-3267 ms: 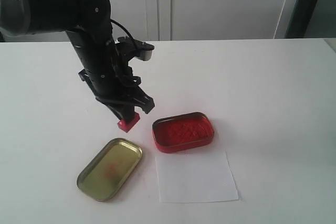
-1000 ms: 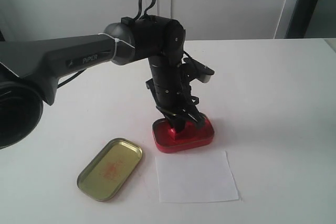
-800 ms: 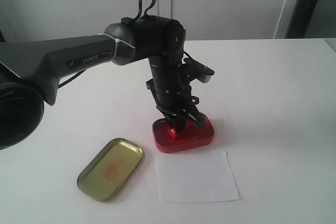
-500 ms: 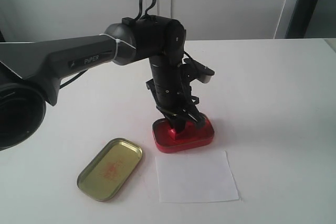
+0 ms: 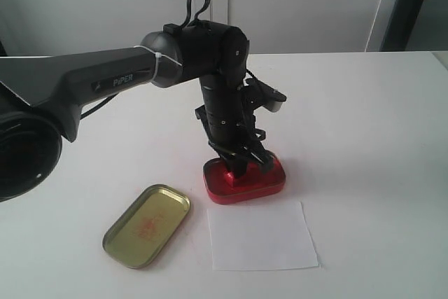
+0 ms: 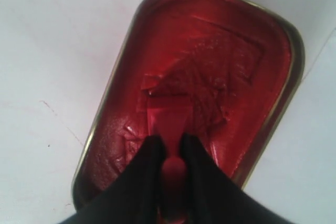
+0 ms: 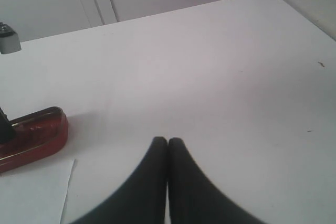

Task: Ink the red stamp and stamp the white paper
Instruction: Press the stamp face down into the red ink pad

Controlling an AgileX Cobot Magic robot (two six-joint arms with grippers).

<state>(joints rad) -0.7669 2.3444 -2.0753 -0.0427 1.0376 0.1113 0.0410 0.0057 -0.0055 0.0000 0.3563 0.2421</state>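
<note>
Exterior: raised, mid-distance, looking down across the table [image 5: 364, 117] toward the wall [image 5: 294, 5]; white paper [image 5: 260, 237] at 6 o'clock of the ink tin [image 5: 241, 192].
Left wrist: very close, straight down into the ink tin.
Right wrist: low, facing across the table.
Shared: ink tin in all three.

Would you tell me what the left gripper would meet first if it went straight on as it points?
The left gripper points down into the red tin; its red stamp seemingly already touches the ink.

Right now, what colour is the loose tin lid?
The lid is gold, faint red smudge inside; best in exterior view.
</note>
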